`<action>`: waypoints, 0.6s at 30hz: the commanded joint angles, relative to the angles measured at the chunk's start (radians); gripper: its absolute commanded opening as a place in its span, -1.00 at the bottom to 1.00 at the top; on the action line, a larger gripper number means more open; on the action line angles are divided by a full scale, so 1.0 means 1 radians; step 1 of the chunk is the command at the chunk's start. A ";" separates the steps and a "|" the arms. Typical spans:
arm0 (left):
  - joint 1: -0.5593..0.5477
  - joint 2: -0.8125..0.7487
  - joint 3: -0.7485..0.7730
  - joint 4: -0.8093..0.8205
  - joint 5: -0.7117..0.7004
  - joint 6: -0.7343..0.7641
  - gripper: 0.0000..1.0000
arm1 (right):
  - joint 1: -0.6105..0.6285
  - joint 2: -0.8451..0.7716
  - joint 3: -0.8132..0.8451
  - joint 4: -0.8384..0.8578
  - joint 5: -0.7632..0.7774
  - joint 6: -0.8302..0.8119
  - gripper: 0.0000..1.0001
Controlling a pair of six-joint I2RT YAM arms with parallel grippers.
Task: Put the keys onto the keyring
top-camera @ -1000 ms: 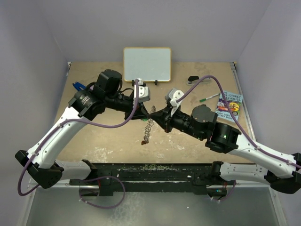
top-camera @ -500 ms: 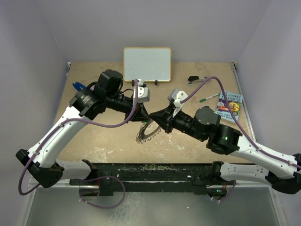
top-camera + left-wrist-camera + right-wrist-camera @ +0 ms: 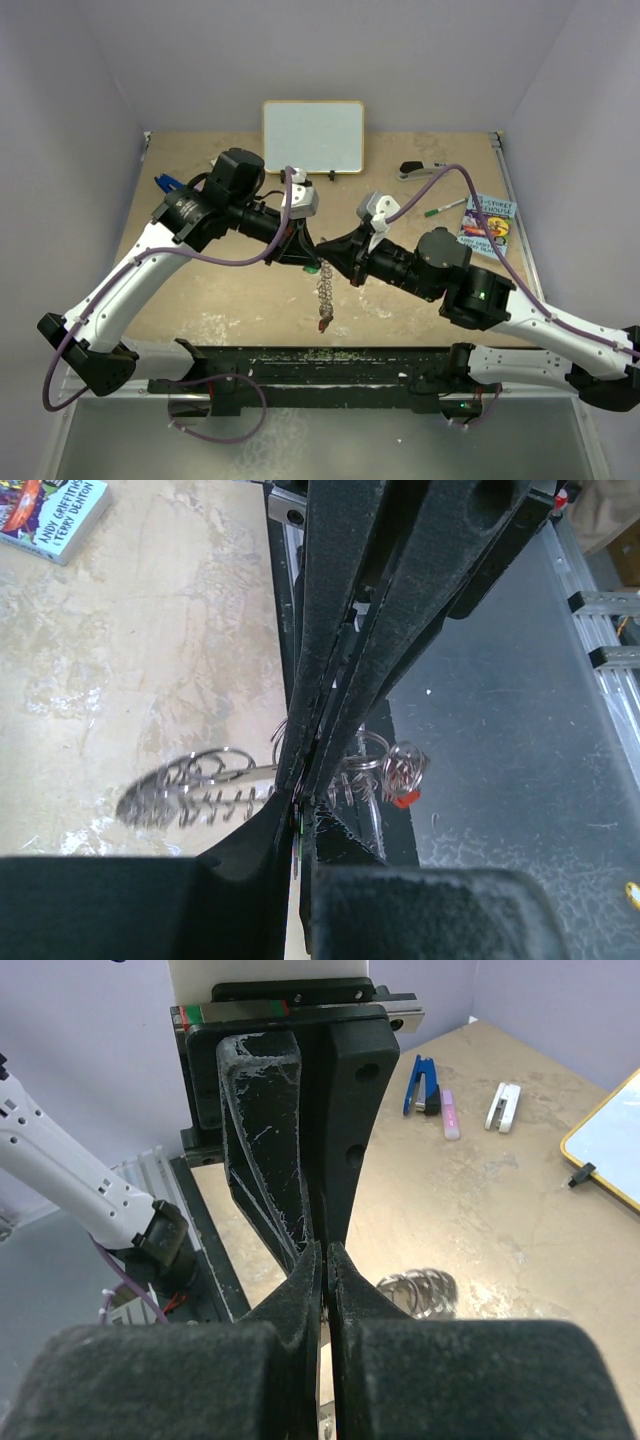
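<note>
Both grippers meet tip to tip above the middle of the table. The keyring (image 3: 324, 292) hangs edge-on beneath them, a silver ring fringed with small metal pieces. My right gripper (image 3: 338, 262) is shut on its top rim. A red key (image 3: 322, 325) dangles at the ring's bottom. My left gripper (image 3: 306, 256) is shut on a thin piece with a green head, the green key (image 3: 312, 267), pressed against the ring's top. In the left wrist view the left gripper (image 3: 298, 815) shows a thin green edge between its jaws, with the keyring (image 3: 205, 785) blurred behind and the red key (image 3: 403, 800) to the right. Most of the keyring (image 3: 418, 1290) shows below the grippers.
A whiteboard (image 3: 313, 136) stands at the back. A book (image 3: 487, 225), a green-capped pen (image 3: 443, 208) and a stapler (image 3: 420, 169) lie at the right. Blue tools (image 3: 167, 184) lie at the far left. The black frame rail (image 3: 330, 360) runs along the near edge.
The keyring swung from edge-on to nearly flat and back to edge-on, and now hangs lower and a little further right. Both grippers stayed shut and pressed together.
</note>
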 commanded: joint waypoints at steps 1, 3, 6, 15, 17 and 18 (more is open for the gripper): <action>-0.006 -0.005 0.006 -0.001 0.144 -0.035 -0.92 | -0.007 -0.022 0.002 0.052 0.035 -0.014 -1.00; -0.008 0.004 0.000 0.012 0.179 -0.062 -0.92 | -0.007 -0.021 0.006 0.054 0.028 -0.010 -1.00; -0.006 0.011 0.004 0.033 0.213 -0.090 -0.92 | -0.007 -0.018 0.005 0.056 0.027 -0.011 -1.00; 0.008 0.025 0.054 -0.008 0.340 -0.095 -0.92 | -0.007 -0.042 -0.037 0.071 0.057 -0.003 -1.00; 0.014 0.035 0.062 -0.013 0.385 -0.102 -0.92 | -0.007 -0.054 -0.045 0.073 0.063 0.004 -1.00; 0.017 0.039 0.063 -0.014 0.400 -0.108 -0.92 | -0.006 -0.060 -0.046 0.071 0.066 0.011 -1.00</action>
